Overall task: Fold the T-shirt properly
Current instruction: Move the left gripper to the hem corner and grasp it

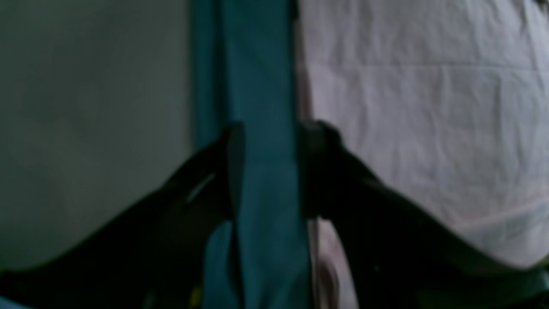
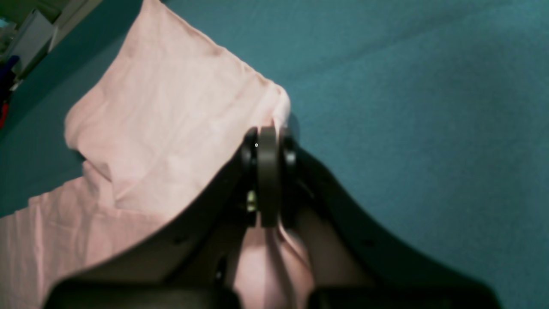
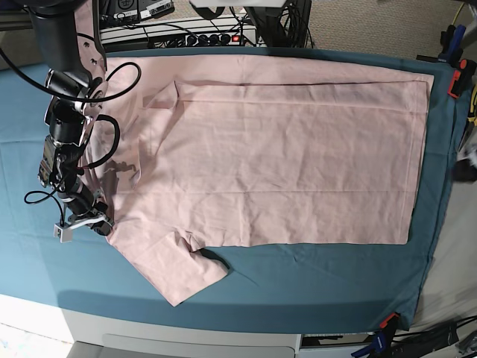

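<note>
**Right gripper clamped on shirt edge**

We see the T-shirt [image 3: 283, 160] spread flat, plain side up, on the teal cloth [image 3: 313, 276] covering the worktop. Our right gripper [image 2: 269, 141] is clenched on the shirt's edge beside the near sleeve [image 3: 175, 268]. Our left gripper [image 1: 270, 167] stands released over the cloth strip, one finger [image 1: 319, 141] at the shirt's border.

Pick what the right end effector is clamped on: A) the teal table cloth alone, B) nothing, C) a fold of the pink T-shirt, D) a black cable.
C: in the right wrist view the right end effector is shut on a pinched fold of the T-shirt, pink cloth bunched between its fingers.
</note>
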Available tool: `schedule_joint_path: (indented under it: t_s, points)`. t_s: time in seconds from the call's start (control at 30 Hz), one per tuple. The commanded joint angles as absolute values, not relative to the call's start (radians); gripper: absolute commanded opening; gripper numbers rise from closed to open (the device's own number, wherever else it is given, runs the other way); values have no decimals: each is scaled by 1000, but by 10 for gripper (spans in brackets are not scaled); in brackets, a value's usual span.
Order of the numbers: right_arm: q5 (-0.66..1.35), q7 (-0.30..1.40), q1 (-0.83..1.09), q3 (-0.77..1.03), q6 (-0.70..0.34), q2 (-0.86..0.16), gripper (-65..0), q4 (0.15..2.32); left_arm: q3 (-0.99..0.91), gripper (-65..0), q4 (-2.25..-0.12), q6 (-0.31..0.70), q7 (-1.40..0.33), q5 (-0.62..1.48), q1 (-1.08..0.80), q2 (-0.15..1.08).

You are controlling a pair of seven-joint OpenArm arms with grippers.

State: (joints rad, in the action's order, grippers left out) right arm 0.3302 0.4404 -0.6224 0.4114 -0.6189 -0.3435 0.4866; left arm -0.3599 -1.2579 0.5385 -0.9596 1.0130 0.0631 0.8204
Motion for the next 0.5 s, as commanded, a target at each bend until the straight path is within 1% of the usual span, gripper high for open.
schedule_joint_path:
  t_s: [0.0,0.07,0.13,0.2,0.3,0.37,0.47]
  points:
    - [347,411,-656,413,-633,-358,-650,503,-316,-435,-1264,523,-912,978,125,844]
    - [346,412,-656,413,-633,-358,-650,503,-199,-435,-1224,471,-851,858,230,832]
    - [345,413,-656,413,-633,-358,-650,503,-115,-440,-1139,429,-811,773,345,812]
    - [337,413,-654,413,-633,-358,-650,503,-71,-452,-1008,411,-788,751,457,788]
    - [327,411,-647,411,-633,-358,-650,503,-61,-461,-761,428,-751,768,625,755]
    - [328,411,-638,411,-632,-358,-650,503,-61,-461,-593,463,-738,812,730,739]
    - [328,398,-626,411,-632,-358,-650,503,-61,-461,-396,480,-728,842,853,717]
